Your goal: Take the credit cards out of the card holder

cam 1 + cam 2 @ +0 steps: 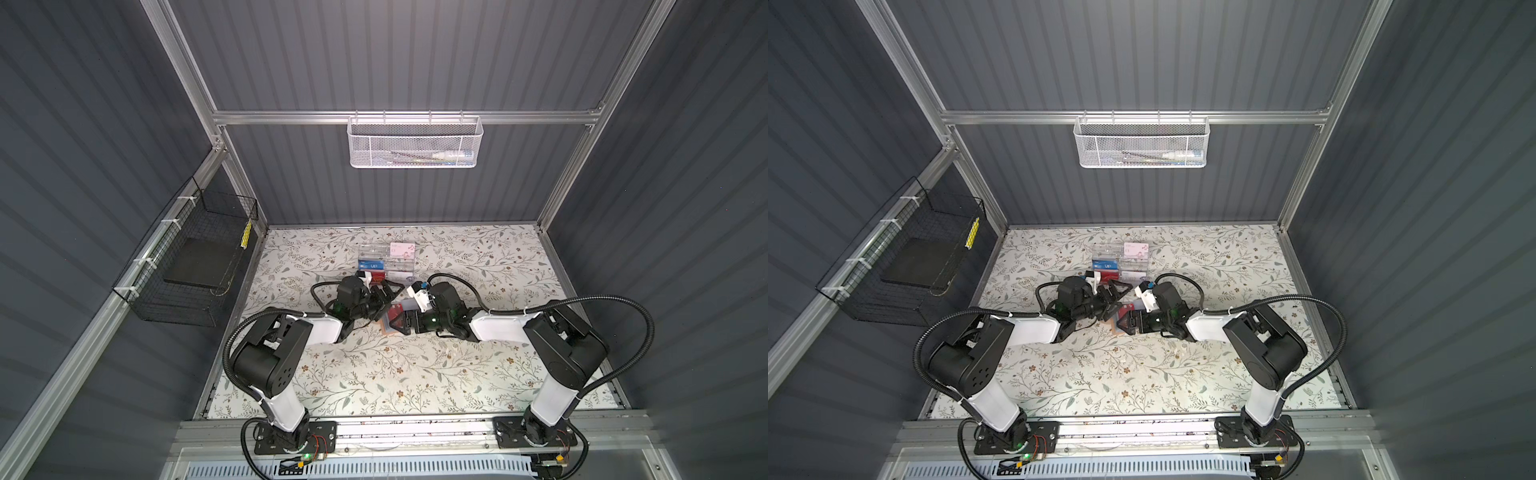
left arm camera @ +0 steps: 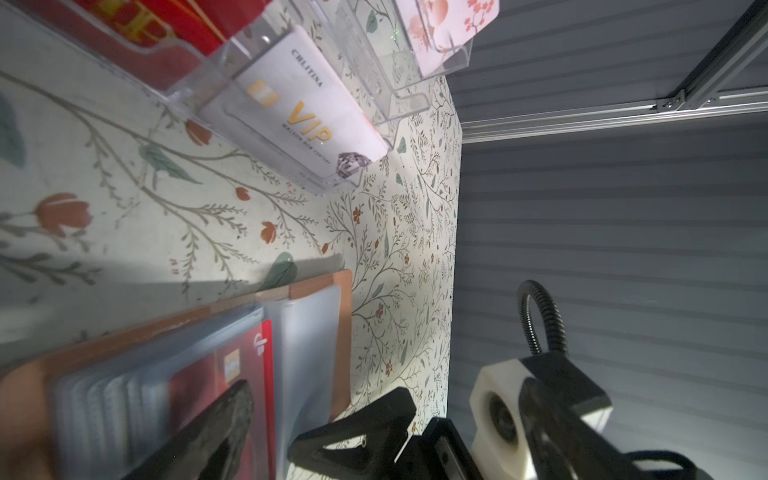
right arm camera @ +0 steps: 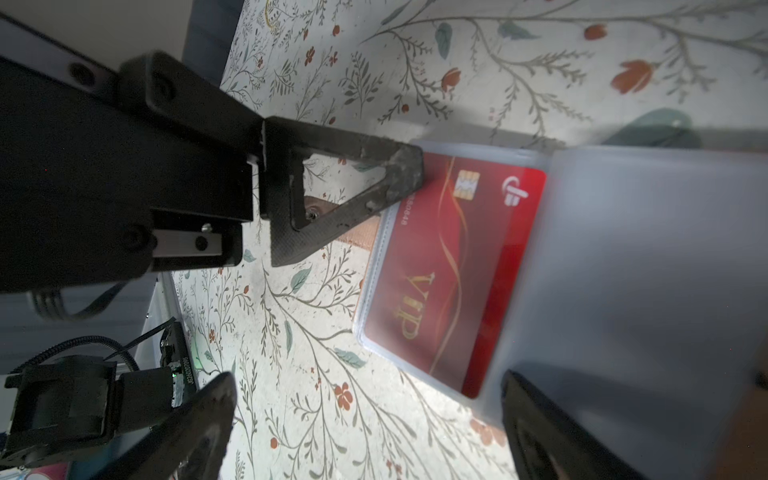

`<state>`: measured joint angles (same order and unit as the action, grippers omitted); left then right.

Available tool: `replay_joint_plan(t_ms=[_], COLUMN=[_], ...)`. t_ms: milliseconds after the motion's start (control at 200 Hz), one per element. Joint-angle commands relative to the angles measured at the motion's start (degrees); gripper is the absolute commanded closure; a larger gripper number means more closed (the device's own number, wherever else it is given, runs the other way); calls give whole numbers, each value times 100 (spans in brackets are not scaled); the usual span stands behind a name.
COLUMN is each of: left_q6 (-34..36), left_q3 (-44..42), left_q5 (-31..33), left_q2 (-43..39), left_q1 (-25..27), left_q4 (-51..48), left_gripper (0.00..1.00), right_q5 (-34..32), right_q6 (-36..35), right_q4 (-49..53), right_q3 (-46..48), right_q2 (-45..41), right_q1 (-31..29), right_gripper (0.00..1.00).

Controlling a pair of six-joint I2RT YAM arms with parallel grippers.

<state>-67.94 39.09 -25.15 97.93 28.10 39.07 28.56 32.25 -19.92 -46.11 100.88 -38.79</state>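
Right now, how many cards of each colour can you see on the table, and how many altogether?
Red: 2 (sleeved red card, boxed red card)
Blue: 1 (blue card)
White: 1 (white card)
Pink floral: 1 (pink floral card)
Total: 5 cards visible

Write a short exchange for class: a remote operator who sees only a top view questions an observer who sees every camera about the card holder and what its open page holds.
Operator: In a top view the card holder is mostly hidden. What is in its open page?
Observer: The right wrist view shows a red card with gold VIP lettering and a chip.
Operator: Is it out of the holder?
Observer: No. A clear sleeve covers most of it; only a strip along one long edge looks bare.
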Motion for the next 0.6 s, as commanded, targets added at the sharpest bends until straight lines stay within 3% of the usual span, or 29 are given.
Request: replay_joint_plan(t_ms=[0,595], left_q6=[164,-39], left_q3=[-116,-484], left_q5=[-14,-95], left_q2=[115,808], left_q1=[-6,-67], left_q4=[51,864], left_gripper=[0,0], right_q5=[129,537], right_q6=[186,768], right_q4=[-63,-271], right_q3=[-100,-83], right_q2=[120,523], right_q1=[87,400], right_gripper=[1,6])
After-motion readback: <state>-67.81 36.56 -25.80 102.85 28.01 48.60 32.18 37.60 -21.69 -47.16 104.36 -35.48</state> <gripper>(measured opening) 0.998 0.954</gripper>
